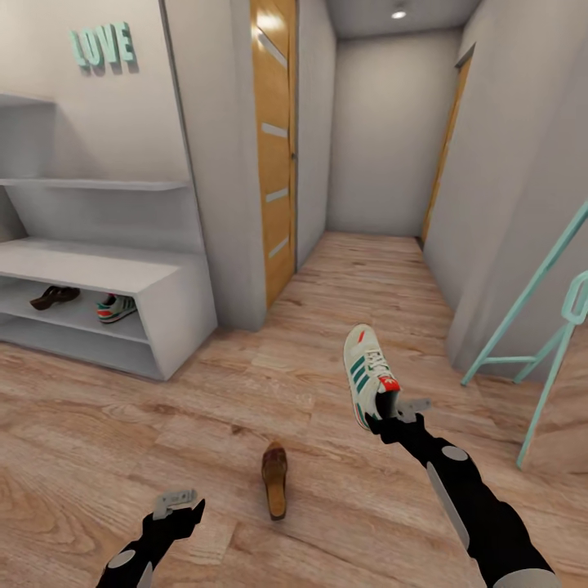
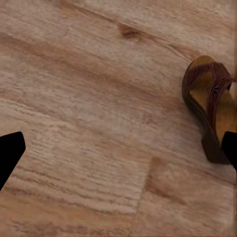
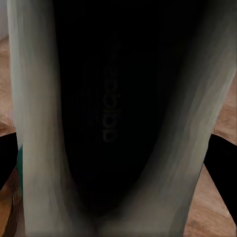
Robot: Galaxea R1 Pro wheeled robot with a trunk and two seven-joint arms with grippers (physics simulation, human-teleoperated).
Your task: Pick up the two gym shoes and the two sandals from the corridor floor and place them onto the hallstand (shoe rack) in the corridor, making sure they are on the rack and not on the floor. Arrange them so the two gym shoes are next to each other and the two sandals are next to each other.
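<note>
My right gripper [image 1: 394, 411] is shut on the heel of a cream gym shoe [image 1: 367, 377] with green stripes, held above the corridor floor [image 1: 245, 392] with its toe pointing away. In the right wrist view the shoe's dark inside [image 3: 113, 113] lies between the fingers. A brown sandal [image 1: 274, 479] lies on the floor between my arms. My left gripper [image 1: 175, 504] hangs open low over the planks, left of that sandal [image 2: 212, 113]. The grey hallstand [image 1: 171, 294] stands at the left. On its upper slot shelf sit another sandal [image 1: 55, 296] and another gym shoe [image 1: 117, 308], a gap between them.
A teal coat rack [image 1: 545, 327] leans at the right wall. An orange wooden door [image 1: 274, 147] is just past the hallstand, and a second one [image 1: 445, 147] is on the right, deeper in the corridor. Teal LOVE letters [image 1: 102, 46] hang above the stepped shelves.
</note>
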